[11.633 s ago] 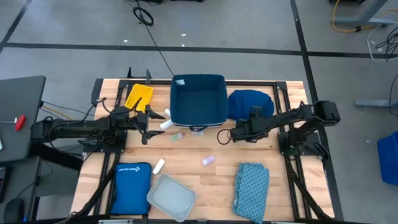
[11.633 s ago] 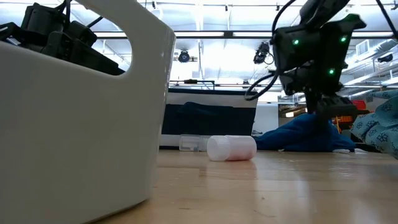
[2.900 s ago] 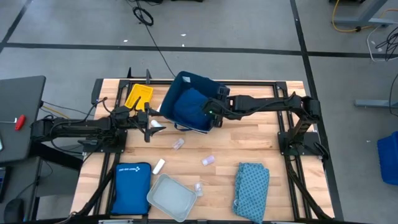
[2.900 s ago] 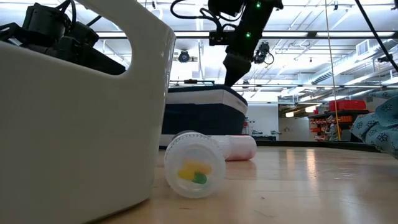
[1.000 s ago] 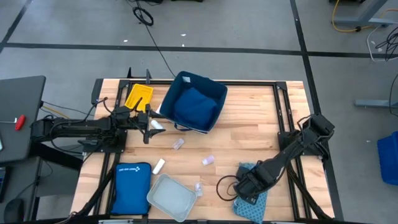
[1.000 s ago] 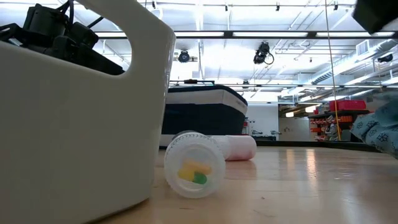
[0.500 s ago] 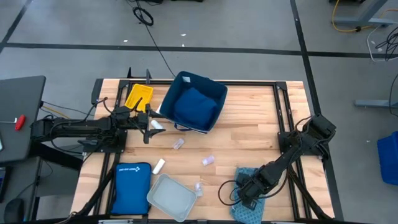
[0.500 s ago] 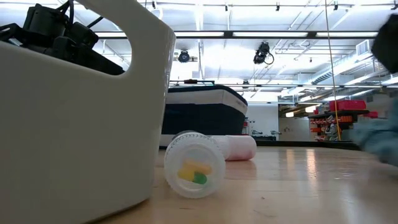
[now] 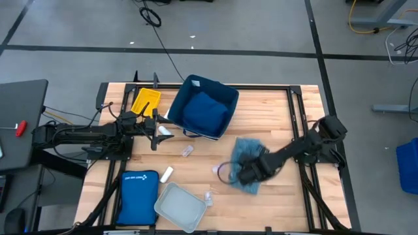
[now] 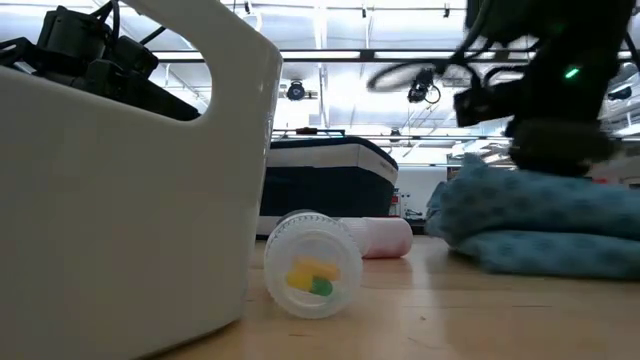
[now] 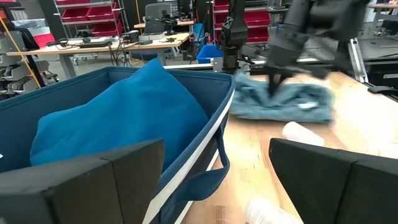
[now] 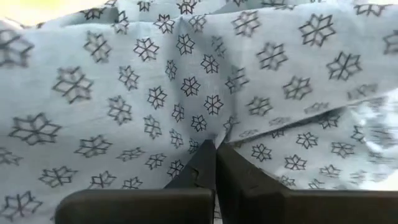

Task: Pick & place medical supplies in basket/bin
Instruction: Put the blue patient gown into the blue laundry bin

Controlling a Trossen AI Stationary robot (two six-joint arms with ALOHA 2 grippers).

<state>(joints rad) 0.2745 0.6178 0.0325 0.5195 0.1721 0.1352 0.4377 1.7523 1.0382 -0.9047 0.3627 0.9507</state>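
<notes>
The teal patterned cloth lies bunched at mid-table, with my right gripper shut on it. The navy bin stands at the far middle, and a dark blue cloth bundle lies inside it. My left gripper stands open just left of the bin and touches nothing. Small vials lie loose on the wood: one, a pinkish one and a white one. A clear vial lies on its side close to the low camera. My right gripper pinches a raised fold of the teal cloth between its two shut fingers. It comes from above, slanting in from the table's right side. The cloth's underside lies on the table, heaped below the gripper.
A yellow bin stands at the far left. A translucent grey tray and a flat blue pouch lie near the front left edge. The tray's wall fills the low view's left. Bare wood lies right of the navy bin.
My right gripper has moved from the table's near edge toward the left and the far edge, taking the teal cloth with it. The cloth, which lay spread near the front edge, now sits bunched at mid-table.
</notes>
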